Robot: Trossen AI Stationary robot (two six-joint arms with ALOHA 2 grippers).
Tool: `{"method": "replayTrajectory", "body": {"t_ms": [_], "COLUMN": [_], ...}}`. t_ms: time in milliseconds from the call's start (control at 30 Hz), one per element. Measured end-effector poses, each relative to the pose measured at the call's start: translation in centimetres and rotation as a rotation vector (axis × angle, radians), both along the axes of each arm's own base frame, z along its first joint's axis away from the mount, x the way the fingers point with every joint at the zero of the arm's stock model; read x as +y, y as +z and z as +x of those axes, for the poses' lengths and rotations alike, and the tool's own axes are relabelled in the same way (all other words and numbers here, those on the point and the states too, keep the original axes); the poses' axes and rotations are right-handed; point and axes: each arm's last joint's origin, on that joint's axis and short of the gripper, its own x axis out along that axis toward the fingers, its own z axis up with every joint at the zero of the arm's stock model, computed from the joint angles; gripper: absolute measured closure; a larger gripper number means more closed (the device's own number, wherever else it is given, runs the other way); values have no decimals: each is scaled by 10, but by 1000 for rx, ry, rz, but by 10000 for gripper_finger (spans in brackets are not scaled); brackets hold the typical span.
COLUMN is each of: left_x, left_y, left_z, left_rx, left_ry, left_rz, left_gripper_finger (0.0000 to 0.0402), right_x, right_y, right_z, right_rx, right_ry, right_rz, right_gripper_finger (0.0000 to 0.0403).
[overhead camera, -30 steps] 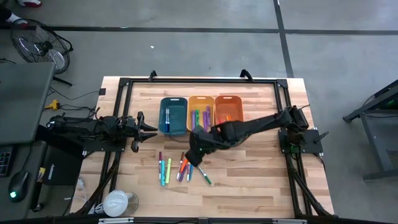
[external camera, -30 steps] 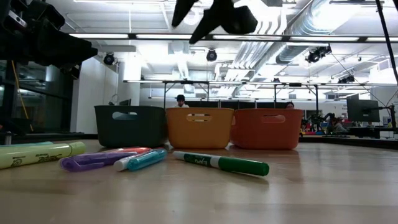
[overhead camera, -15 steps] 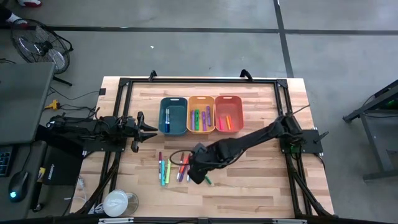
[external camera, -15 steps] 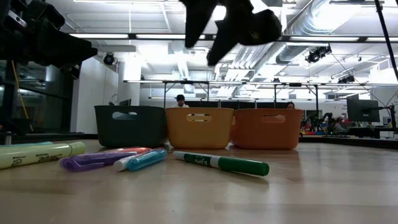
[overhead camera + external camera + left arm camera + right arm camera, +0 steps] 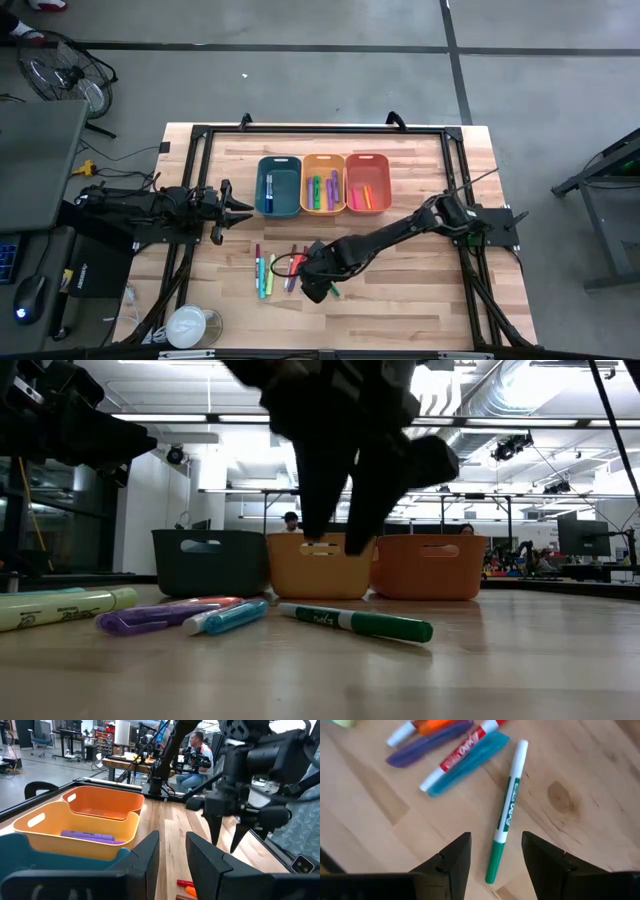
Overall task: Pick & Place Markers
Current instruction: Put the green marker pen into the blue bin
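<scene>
Nearest you in the low view, the green marker (image 5: 355, 623) lies flat on the wooden table (image 5: 480, 670), its white end toward the other loose markers. Your right gripper (image 5: 338, 530) hangs just above it, fingers (image 5: 454, 855) spread apart and empty; in the right wrist view the green marker (image 5: 506, 822) lies between and just ahead of the two fingertips, not touched by either. Beside it on the boards you have a blue marker (image 5: 470, 762), a red-and-white marker (image 5: 460, 754), a purple marker (image 5: 427, 745) and an orange one (image 5: 437, 725), bunched close together and partly touching. Off to the side lies a yellow-green marker (image 5: 65, 608). From above, the right arm reaches across the table to this loose cluster (image 5: 285, 268). Farther back stand three bins side by side and touching: the teal bin (image 5: 278, 186), the yellow-orange bin (image 5: 323, 184) and the orange bin (image 5: 367, 183). Each holds markers already; purple and green show in the middle one. Your left gripper (image 5: 240, 207) waits at the left side of the table near the teal bin, fingers (image 5: 145, 857) apart, holding nothing. Beyond the table, a seated person (image 5: 195, 755) shows in the room.
</scene>
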Motion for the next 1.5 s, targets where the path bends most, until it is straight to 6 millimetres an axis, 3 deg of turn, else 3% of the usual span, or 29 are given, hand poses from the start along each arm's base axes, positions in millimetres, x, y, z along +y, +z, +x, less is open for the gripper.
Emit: {"method": "replayTrajectory", "body": {"t_ms": [200,833,1133,1500], "left_x": [0,0,0,0], "left_y": [0,0,0,0], "left_z": [0,0,0,0], "left_rx": [0,0,1,1], "left_ry": [0,0,-1,-1], "left_rz": [0,0,0,0], "left_gripper_finger": [308,308,308,308], "right_x": [-2,-2,5,3], "right_y": [-13,-16,-37,-36], "right_z": [3,9,25,30], "right_rx": [31,-8,179,154], "right_ry": [-4,23,58,13], "right_rz": [1,-18,-78,-62], "right_gripper_finger": [237,237,237,237]}}
